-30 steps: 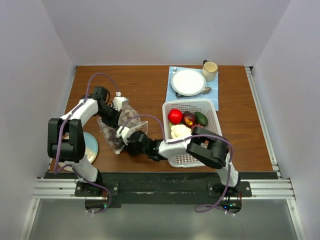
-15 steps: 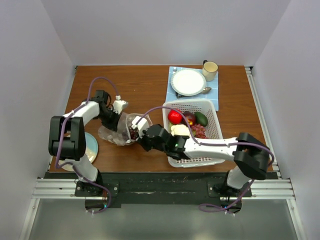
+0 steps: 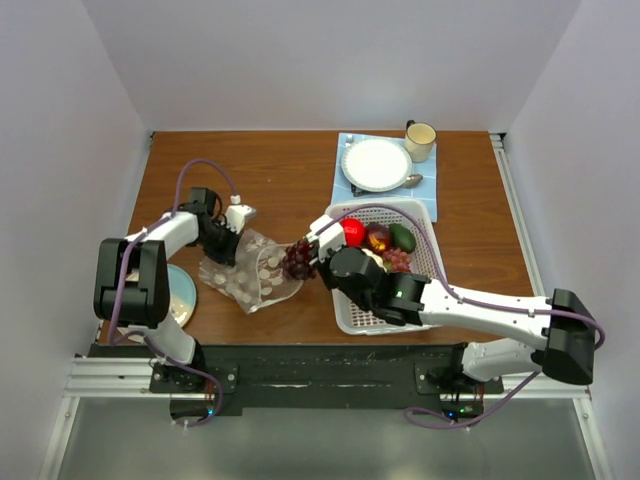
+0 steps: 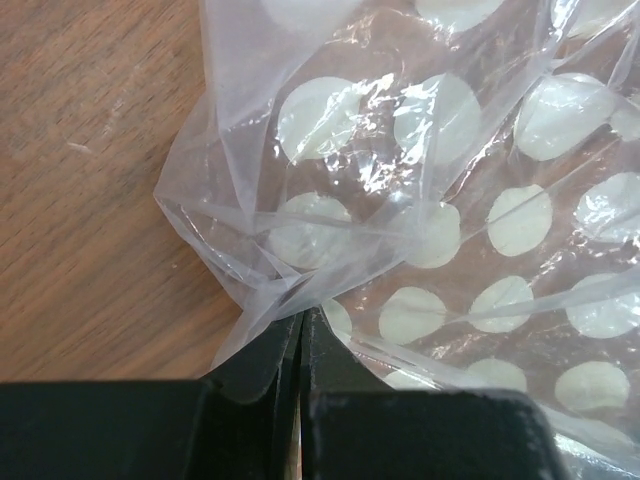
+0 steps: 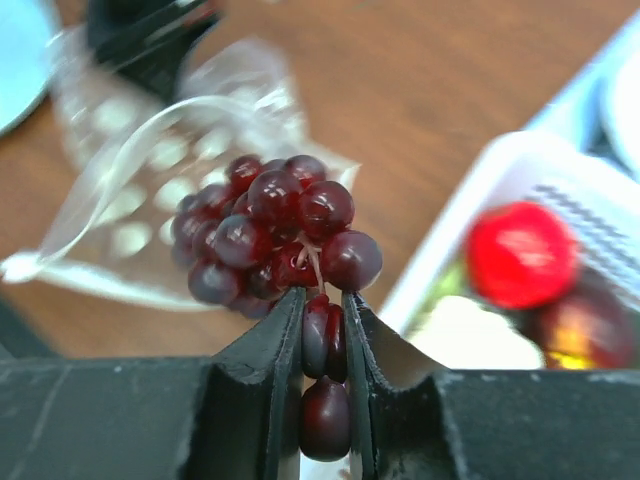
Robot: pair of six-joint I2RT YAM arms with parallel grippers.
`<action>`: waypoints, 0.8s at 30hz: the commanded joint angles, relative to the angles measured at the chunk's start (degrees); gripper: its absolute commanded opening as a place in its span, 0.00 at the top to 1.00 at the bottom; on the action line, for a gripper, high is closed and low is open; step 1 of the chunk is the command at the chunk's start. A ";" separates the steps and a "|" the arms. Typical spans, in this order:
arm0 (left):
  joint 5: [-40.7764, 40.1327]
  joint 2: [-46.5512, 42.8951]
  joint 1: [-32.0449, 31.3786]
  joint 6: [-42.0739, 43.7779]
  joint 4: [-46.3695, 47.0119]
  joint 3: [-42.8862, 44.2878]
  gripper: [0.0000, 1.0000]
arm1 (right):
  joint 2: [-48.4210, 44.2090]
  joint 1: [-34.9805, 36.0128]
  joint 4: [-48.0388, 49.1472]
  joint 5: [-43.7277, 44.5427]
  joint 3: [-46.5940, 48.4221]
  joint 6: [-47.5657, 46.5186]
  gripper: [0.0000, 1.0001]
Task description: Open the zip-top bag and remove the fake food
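In right pincer (image 5: 325, 300), grape bunch (image 5: 275, 235)

Robot lab test cell: plain white walls (image 3: 70, 120), wooden tabletop (image 3: 280, 170), aluminium mounting rail (image 3: 540, 378).

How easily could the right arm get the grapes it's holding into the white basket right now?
Probably easily. The right arm lies across the white basket, its jaws shut on the grape bunch just left of the rim, outside the bag. Nothing looks in the way of swinging over it.
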 commanded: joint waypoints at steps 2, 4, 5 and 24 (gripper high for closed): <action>-3.15 -2.35 -0.05 1.27 -0.25 -1.75 0.96 | -2.67 -0.40 -3.01 19.13 5.01 -0.26 0.86; -2.62 -3.76 -0.22 0.74 -1.40 -0.52 0.94 | -5.39 -0.40 -5.56 23.26 6.24 -1.05 0.86; -2.09 -5.16 -0.66 0.39 -2.62 1.23 0.92 | -6.45 -0.49 -6.43 23.98 6.42 -1.22 0.85; -0.15 -19.05 -9.10 -9.54 -5.27 17.68 0.00 | -18.06 -2.60 -33.07 25.48 3.51 15.47 0.01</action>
